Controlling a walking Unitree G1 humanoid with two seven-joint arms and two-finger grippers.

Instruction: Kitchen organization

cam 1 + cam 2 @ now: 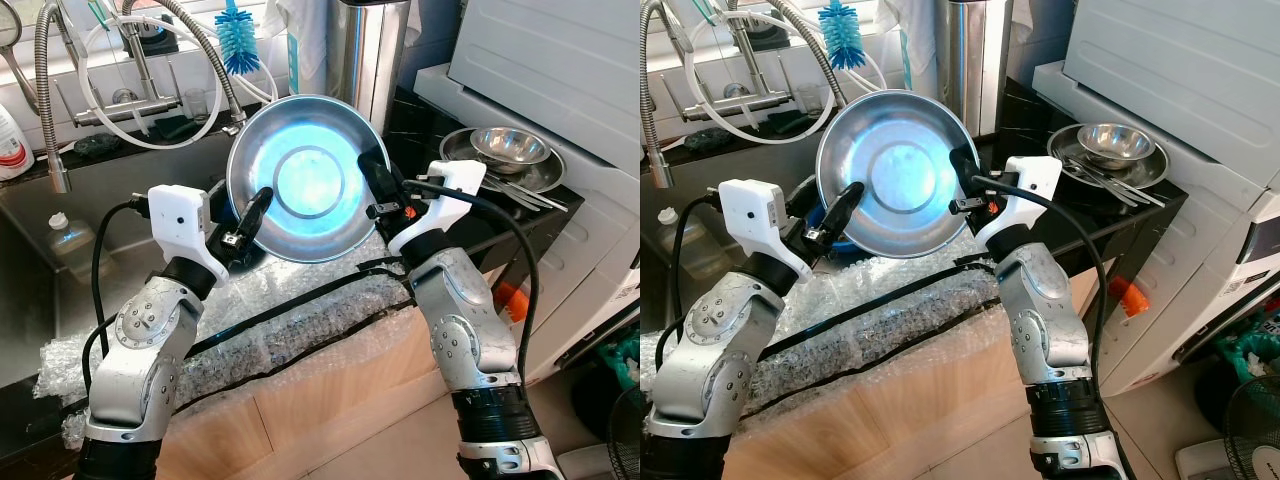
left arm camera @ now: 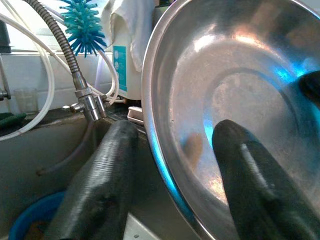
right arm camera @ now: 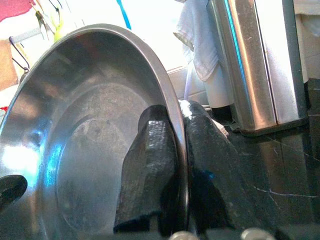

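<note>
A big shiny metal bowl is held up in the air over the sink. It is tipped up on its edge, so its open hollow side faces the robot's head and its flat round bottom points away, toward the taps. It is round, so it has no long side.

The left end effector is open around the bowl's rim at about 8 o'clock. One black finger is inside the bowl and the other finger is behind it, open wide, not pinching the rim. The right end effector grips the rim at about 3 o'clock. Its two fingers are nearly together, with the thin rim squeezed between them.

Below the arms lies bubble wrap on a wooden surface. A blue bottle brush hangs at 12 o'clock above the bowl. A tall steel can stands at 1 o'clock. At 3 o'clock, well apart, a small metal bowl sits in a metal plate on a dark surface.

A white box behind the brush has a blue label, too small to read.
</note>
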